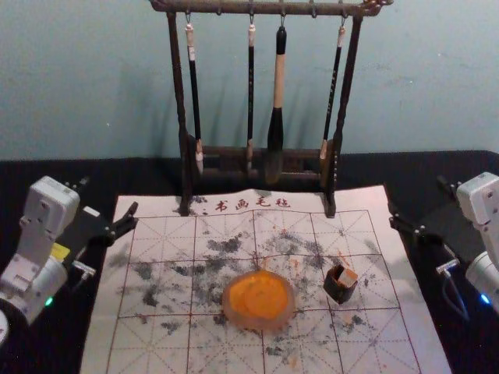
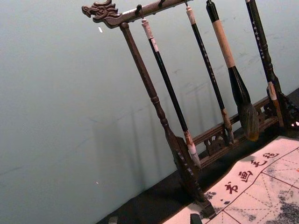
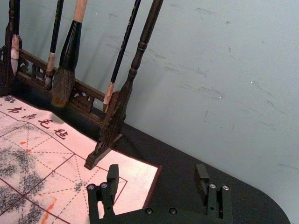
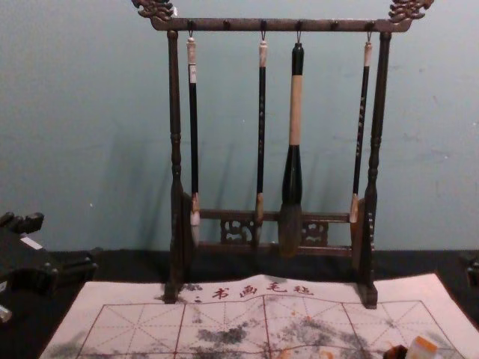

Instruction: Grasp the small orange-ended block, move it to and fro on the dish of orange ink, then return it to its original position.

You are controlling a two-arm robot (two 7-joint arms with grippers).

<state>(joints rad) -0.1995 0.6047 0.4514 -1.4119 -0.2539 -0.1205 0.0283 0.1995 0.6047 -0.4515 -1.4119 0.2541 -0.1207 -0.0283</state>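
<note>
- The small orange-ended block (image 1: 348,277) pokes out of a dark little pot (image 1: 337,291), at three o'clock from the orange ink dish (image 1: 260,300).
- That dish sits on the gridded mat (image 1: 148,354).
- Right gripper (image 1: 417,196), out at two o'clock, fingers spread wide.
- Left gripper (image 1: 109,195), at ten, spread too.
- Brush rack (image 1: 182,101) at twelve, four brushes hanging.

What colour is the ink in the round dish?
The ink is bright orange. It shows best in the head view.
</note>
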